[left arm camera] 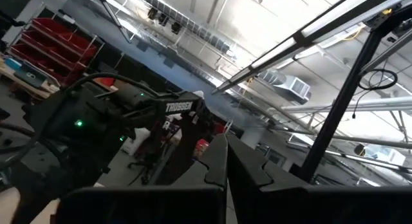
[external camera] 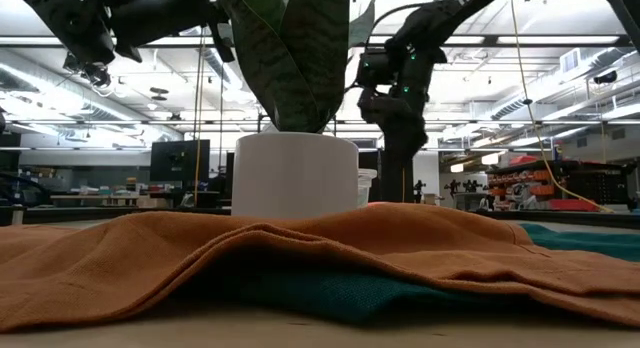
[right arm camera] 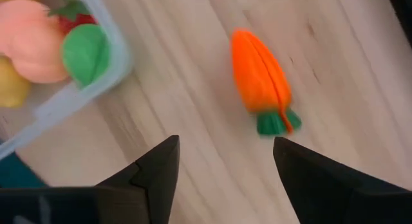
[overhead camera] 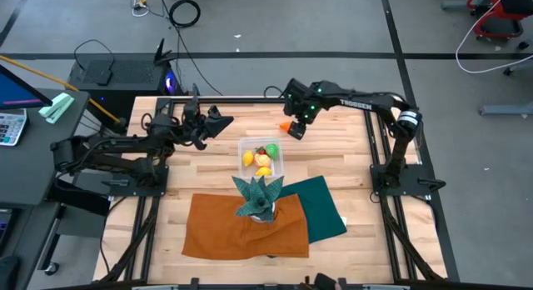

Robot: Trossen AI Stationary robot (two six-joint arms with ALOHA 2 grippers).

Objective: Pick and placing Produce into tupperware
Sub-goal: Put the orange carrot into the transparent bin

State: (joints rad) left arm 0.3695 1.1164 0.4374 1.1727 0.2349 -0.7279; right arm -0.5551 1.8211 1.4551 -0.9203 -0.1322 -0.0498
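Note:
A clear tupperware container (overhead camera: pixel 280 162) sits mid-table and holds yellow, green, red and peach toy produce (overhead camera: pixel 260 158); its rim (right arm camera: pixel 113 64) also shows in the right wrist view. An orange toy carrot (right arm camera: pixel 261 79) with a green stub lies on its side on the bare wood beyond the container's far right corner (overhead camera: pixel 286 125). My right gripper (right arm camera: pixel 225 143) hovers open above the wood just short of the carrot (overhead camera: pixel 296 132), touching nothing. My left gripper (left arm camera: pixel 226 169) is shut, raised and tilted upward, left of the container (overhead camera: pixel 220 121).
A teal spiky plant in a white pot (external camera: pixel 295 173) stands on an orange cloth (overhead camera: pixel 246 227) near the table's front edge. A teal cloth (overhead camera: pixel 321 208) lies partly under the orange one. Bare wood shows around the carrot and to the table's right.

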